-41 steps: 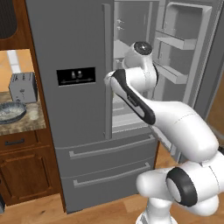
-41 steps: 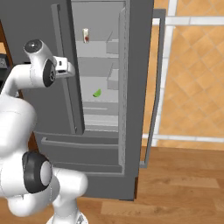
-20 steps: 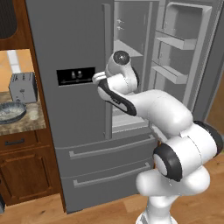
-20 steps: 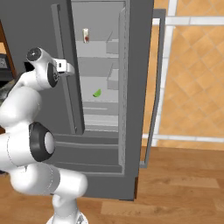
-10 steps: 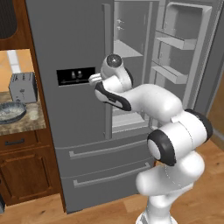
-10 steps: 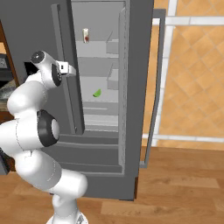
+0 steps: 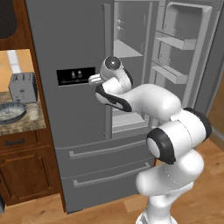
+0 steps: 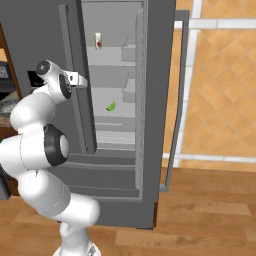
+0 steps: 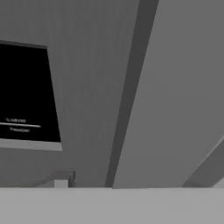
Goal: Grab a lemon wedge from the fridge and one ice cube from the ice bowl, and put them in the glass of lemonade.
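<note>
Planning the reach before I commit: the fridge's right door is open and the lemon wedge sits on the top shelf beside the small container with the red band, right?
Not quite. The fridge right door is open, but the lemon wedge lies on a lower shelf, well below the small container with the red band, which stands alone near the top. The right base view shows this.
</note>
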